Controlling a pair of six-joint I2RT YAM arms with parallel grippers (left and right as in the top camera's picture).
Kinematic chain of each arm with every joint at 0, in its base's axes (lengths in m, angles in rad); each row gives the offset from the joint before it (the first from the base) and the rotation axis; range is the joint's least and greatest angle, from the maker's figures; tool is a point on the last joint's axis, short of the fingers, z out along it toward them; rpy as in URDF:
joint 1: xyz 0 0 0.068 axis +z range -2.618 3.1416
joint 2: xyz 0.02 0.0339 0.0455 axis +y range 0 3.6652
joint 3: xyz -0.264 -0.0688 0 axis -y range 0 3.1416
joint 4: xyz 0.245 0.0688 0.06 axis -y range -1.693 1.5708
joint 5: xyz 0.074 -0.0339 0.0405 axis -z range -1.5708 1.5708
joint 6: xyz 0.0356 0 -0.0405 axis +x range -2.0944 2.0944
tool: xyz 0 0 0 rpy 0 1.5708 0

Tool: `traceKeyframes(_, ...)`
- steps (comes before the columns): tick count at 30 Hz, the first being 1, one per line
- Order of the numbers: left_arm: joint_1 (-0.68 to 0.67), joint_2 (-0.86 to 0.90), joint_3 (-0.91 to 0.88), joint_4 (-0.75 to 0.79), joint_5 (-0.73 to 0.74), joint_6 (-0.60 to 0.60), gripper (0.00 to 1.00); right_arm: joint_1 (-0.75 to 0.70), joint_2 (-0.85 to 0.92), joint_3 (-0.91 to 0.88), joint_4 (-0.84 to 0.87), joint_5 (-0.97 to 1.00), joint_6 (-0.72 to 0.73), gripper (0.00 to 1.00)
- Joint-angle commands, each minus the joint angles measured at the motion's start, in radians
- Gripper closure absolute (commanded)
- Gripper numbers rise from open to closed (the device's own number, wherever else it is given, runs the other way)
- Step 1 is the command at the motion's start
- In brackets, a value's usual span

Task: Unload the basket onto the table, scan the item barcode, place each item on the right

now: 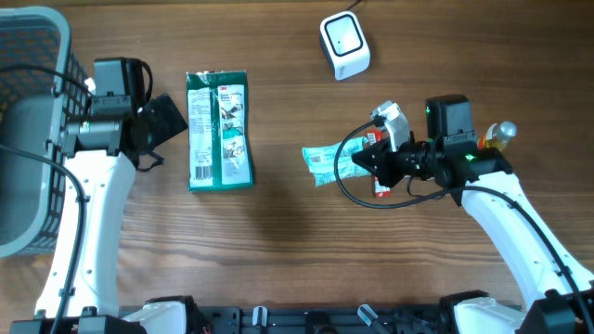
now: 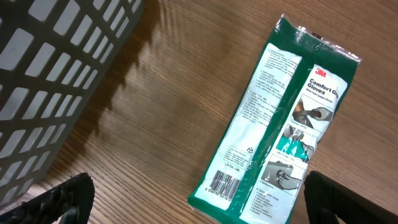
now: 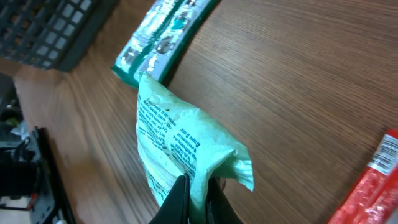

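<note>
A basket (image 1: 32,56) sits at the far left of the table (image 1: 278,241). Next to it, the left end effector (image 1: 165,119) has its fingers wide apart and holds nothing. A green pack (image 1: 219,130) lies flat just beside it, barcode up. The white scanner (image 1: 344,44) sits near the top. Below it and apart from it, the right end effector (image 1: 364,160) is clamped on a light green bag (image 1: 325,163).

White arms (image 1: 93,213), black right gripper (image 1: 360,160)
</note>
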Motion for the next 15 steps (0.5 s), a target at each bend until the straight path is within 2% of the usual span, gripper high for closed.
traceKeyframes(1, -0.005, 0.002, 0.000, 0.002, 0.002, 0.008, 0.00, 0.005, 0.015, 0.002, 0.002, 0.053, -0.045, 0.96)
traceKeyframes(8, -0.005, 0.002, 0.000, 0.002, 0.002, 0.008, 0.00, 0.005, 0.014, 0.047, -0.024, 0.123, -0.043, 0.96)
traceKeyframes(15, -0.005, 0.002, 0.000, 0.002, 0.002, 0.008, 0.00, 0.005, 0.017, 0.346, -0.231, 0.249, -0.083, 0.96)
